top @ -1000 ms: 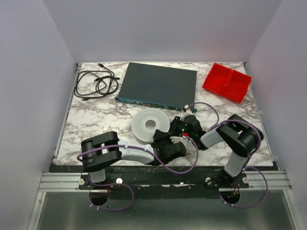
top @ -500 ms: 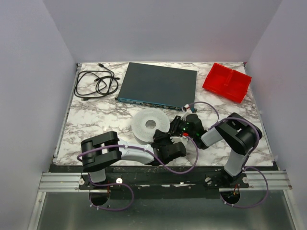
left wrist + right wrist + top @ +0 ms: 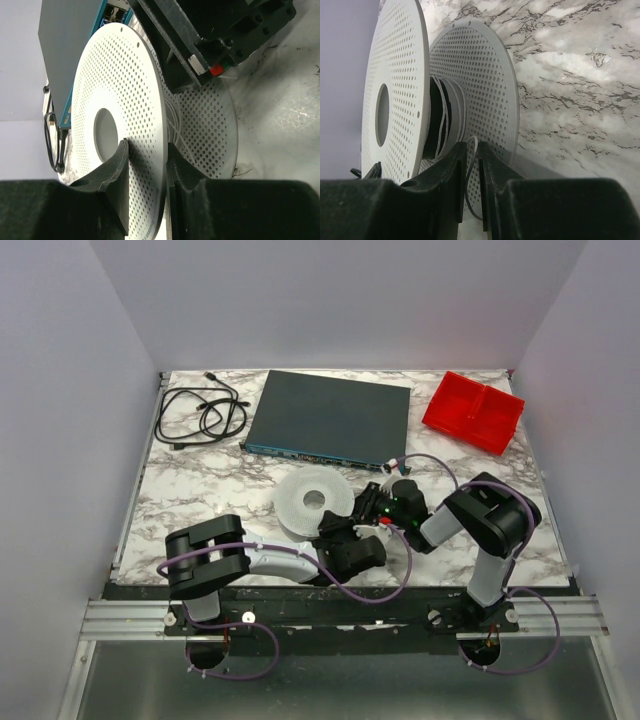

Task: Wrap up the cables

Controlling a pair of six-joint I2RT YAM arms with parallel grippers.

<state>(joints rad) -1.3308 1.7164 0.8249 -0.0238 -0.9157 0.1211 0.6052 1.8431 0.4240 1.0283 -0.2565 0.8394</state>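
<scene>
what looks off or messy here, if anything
The thin white wire on the spool's hub lies in a few loose, uneven turns, dark hub showing between them; one strand runs off between the right gripper's fingers. At the far left corner the black cord lies in a loose tangle. Nothing looks spilled or broken.

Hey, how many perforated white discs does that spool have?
2. The upper disc, with its centre hole showing, and the lower disc, flat on the marble table, with thin white cable wound between them.
</scene>
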